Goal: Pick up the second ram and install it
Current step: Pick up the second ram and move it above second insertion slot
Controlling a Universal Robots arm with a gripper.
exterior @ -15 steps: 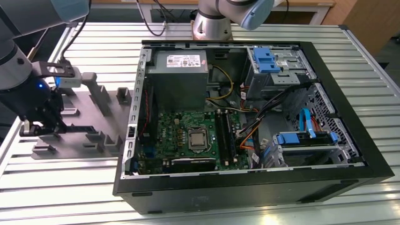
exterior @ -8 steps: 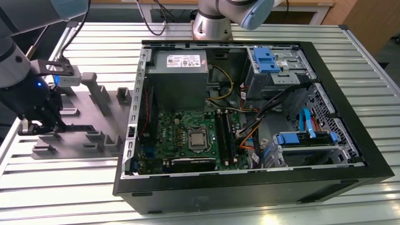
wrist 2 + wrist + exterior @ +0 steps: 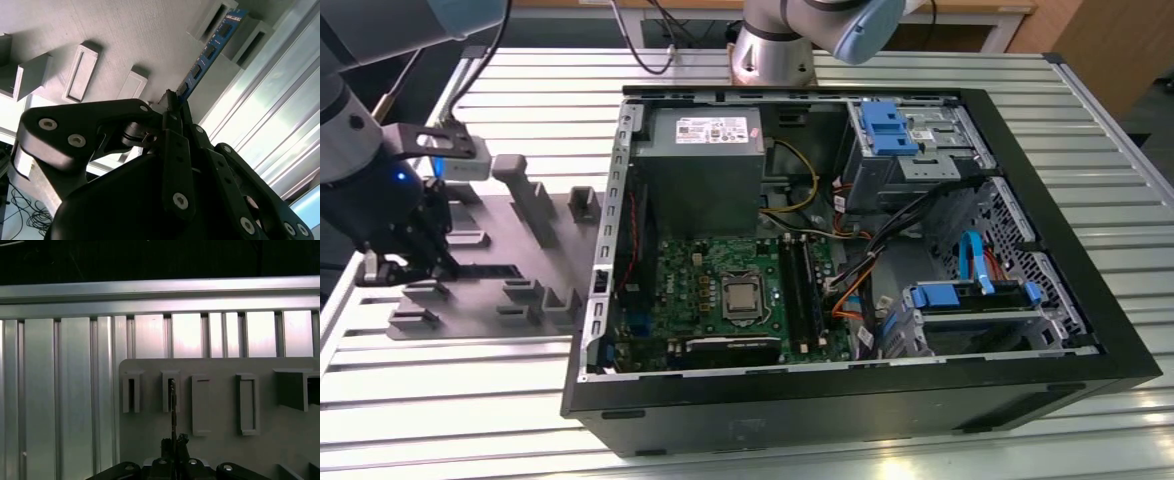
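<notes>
Slatted metal tabletop (image 3: 454,400) carries open computer case (image 3: 854,405) and grey slotted rack (image 3: 507,235) | we see pincer (image 3: 174,102) over rack, at exterior view's left, clamped narrow on second ram (image 3: 210,47) | ram's far end lies among rack's slot blocks, well apart from case.

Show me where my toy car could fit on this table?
Bare table slats lie between the grey holder tray, the computer case and the edge, and along the case on the exterior view's right. Crowded: inside the case; the tray where the gripper grips the second ram.
</notes>
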